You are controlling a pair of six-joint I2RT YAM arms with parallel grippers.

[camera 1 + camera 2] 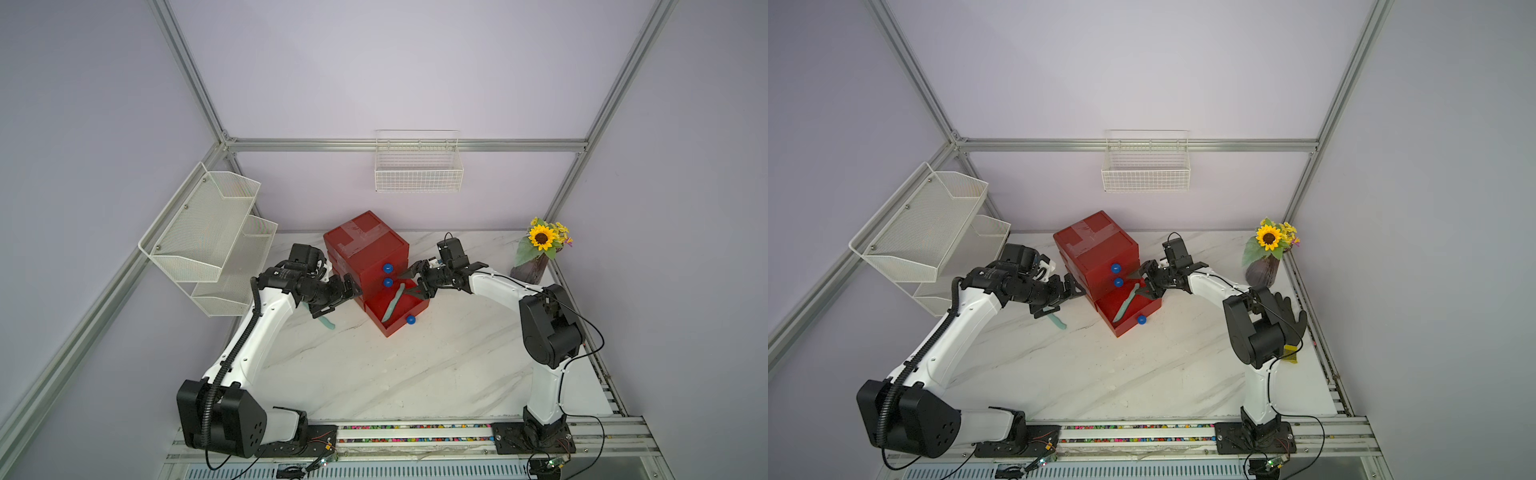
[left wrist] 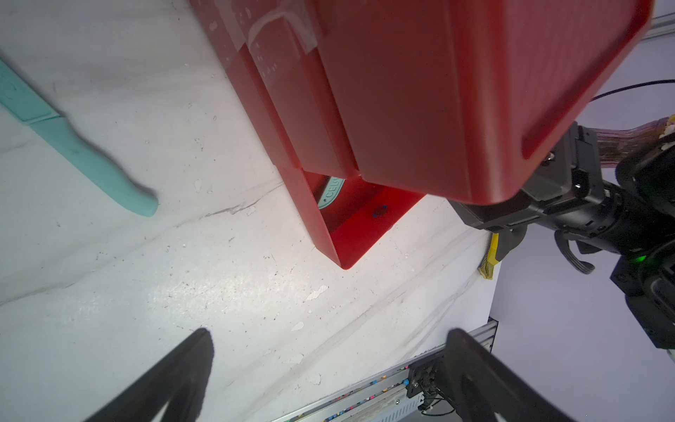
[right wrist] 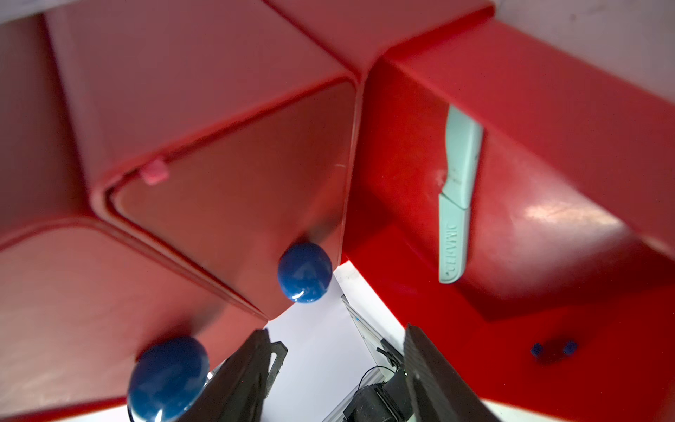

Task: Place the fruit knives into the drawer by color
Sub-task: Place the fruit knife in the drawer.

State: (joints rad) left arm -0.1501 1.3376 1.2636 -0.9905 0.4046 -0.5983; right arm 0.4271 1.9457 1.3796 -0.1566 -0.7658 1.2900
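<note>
Both top views look steeply down on the whole table; wrist views sit close by the cabinet, sharing its open drawer.

A red three-drawer cabinet is pictured at centre frame in both top views, its bottom drawer pulled open. One teal knife is laid diagonally inside; a second teal knife, partly hidden, is left on the marble tabletop just left of it.

Teal knife, on the desk: upper part hidden beneath the left gripper in both top views; sharp but edge-cropped in the left wrist view. Second teal knife, in the open drawer: mostly hidden behind the cabinet there.
</note>
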